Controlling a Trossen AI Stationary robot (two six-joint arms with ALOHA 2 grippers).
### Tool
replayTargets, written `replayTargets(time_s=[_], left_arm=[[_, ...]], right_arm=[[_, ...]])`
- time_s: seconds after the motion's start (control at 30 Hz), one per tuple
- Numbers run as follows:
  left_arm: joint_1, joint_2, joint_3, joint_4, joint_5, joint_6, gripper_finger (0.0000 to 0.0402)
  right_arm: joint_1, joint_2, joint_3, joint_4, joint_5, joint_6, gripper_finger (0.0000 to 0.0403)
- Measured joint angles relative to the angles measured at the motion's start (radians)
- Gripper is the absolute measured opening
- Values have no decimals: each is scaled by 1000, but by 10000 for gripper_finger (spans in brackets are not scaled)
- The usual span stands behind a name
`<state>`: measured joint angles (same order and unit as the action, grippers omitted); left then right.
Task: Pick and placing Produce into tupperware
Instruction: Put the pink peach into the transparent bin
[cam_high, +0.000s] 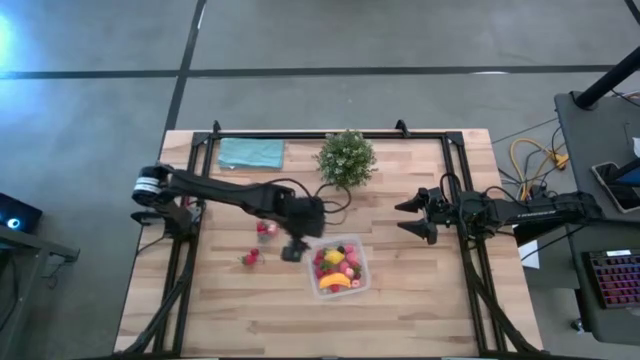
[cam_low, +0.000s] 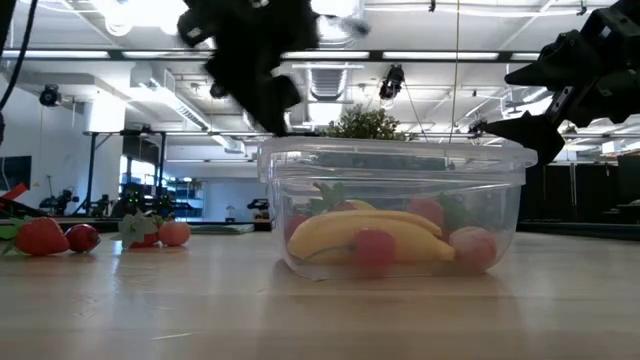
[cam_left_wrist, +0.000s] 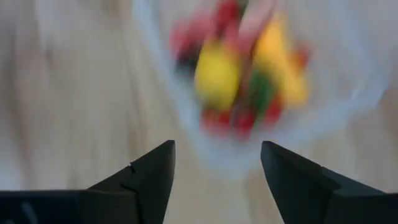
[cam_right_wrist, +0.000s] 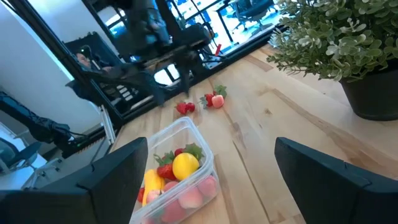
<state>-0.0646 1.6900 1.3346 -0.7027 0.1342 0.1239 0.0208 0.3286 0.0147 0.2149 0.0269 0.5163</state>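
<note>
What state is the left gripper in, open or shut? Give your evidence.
Open and empty. The left gripper shows its two fingers spread wide with nothing between them, above the tupperware.

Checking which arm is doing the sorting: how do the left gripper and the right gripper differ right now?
The left gripper hovers by the tupperware, just at its edge; the right gripper waits apart, nearer the potted plant. The left arm reaches far across the table; the right arm barely extends in from its side. The left wrist view looks down on the produce close up; the right sees it from afar. Both are open and empty.
</note>
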Motion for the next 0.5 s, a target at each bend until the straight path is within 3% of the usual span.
replayTargets(time_s=[0.1,0.2,0.37,0.5], left_arm=[[4,-40,-30,-184,-144,-45,223],[31,-54,-61,-303,-250,-188,223],[79,-53,-147,-314,-250,-211,224],[84,-45,-220,-299,-217,-33,224]], right_arm=[[0,1,0,0,0,0,345],[0,2,0,0,0,0,349],[0,0,0,0,0,0,348],[0,0,0,0,0,0,345]])
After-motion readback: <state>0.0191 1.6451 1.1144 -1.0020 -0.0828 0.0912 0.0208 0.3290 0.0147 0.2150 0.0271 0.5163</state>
